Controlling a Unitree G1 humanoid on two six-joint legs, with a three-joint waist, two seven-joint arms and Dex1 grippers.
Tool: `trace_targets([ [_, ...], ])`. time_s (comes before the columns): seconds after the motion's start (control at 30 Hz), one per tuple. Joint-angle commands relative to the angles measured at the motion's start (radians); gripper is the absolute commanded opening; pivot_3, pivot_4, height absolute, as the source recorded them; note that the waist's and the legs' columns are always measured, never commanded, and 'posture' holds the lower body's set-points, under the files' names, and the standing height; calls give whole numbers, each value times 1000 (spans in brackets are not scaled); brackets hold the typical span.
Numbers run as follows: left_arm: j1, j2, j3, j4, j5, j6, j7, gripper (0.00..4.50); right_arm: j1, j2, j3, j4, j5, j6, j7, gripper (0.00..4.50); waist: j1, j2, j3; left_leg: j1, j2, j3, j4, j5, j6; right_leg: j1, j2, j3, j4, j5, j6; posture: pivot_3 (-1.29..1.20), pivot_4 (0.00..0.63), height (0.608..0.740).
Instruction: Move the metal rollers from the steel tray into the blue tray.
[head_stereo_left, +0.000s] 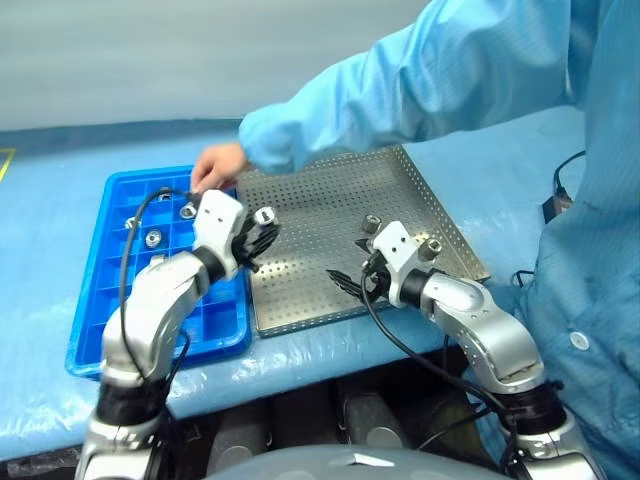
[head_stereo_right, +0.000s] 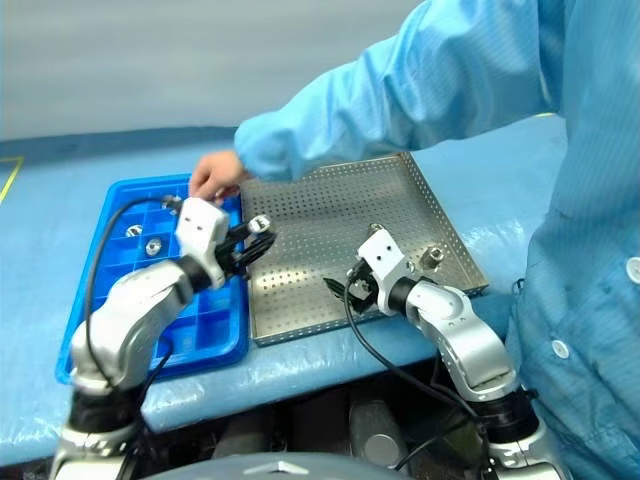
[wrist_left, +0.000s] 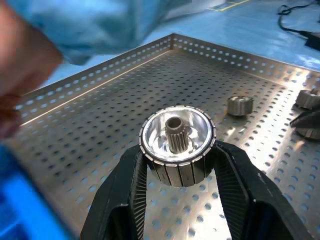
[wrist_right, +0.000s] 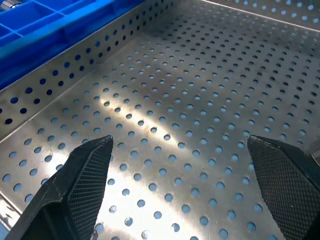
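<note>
My left gripper (head_stereo_left: 260, 230) is shut on one metal roller (wrist_left: 177, 145), a ribbed silver cylinder with a toothed centre. It is held above the left edge of the steel tray (head_stereo_left: 320, 215), beside the blue tray (head_stereo_left: 110, 330). Two more metal rollers (head_stereo_left: 371, 222) (head_stereo_left: 431, 247) lie on the steel tray's right side. At least four rollers (head_stereo_left: 153, 238) sit in the blue tray's far compartments. My right gripper (head_stereo_left: 345, 283) hangs open low over the steel tray's near part, with its fingers (wrist_right: 85, 180) wide apart and nothing between them.
A person in a light blue coat stands at the right. One sleeve reaches across the steel tray's far end, with the hand (head_stereo_left: 218, 165) at the blue tray's far edge. A blue cloth (head_stereo_left: 50, 200) covers the table. Black cables (head_stereo_left: 560, 185) lie far right.
</note>
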Motion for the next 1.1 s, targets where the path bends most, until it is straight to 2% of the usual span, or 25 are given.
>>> trace_targets([
  [0.03, 88, 27, 87, -221, 17, 111, 83, 1709, -47, 18, 28, 15, 4, -38, 38, 4500, 23, 0, 0, 0, 0, 0, 0, 0, 0, 0, 0, 0, 0, 0, 0, 74, 150, 740],
  [0.2, 204, 48, 170, -383, 32, 226, 143, 1709, -98, 50, 89, 60, -5, -53, 77, 4500, 88, -1, 0, 0, 1, -2, 0, 1, -1, 1, 0, -3, 0, -3, 1, 158, 150, 740],
  [0.4, 335, 21, 255, -403, 52, 255, 209, 1709, -135, 66, 125, 98, -9, -69, 117, 4500, 131, -1, 0, 0, 0, -2, 0, 0, -1, 1, -2, -6, -1, -3, -1, 214, 150, 740],
  [0.7, 413, -1, 344, -389, 71, 270, 230, 1709, -149, 63, 126, 110, -20, -65, 138, 4500, 153, -1, 1, 0, 0, -5, 0, 0, -2, -1, -6, -13, -1, -5, -2, 226, 150, 740],
  [0.9, 443, 5, 347, -349, 85, 252, 229, 1709, -151, 60, 121, 105, -23, -58, 134, 4500, 154, 0, 1, 0, 0, -6, -1, 0, -2, -1, -8, -14, -2, -3, -5, 214, 150, 740],
  [1.1, 395, -19, 391, -337, 81, 224, 235, 3702, -149, 54, 117, 100, -29, -54, 126, 4500, 154, 0, 1, 0, 0, -6, -1, 0, -2, -1, -10, -15, -2, -4, -6, 205, 150, 740],
])
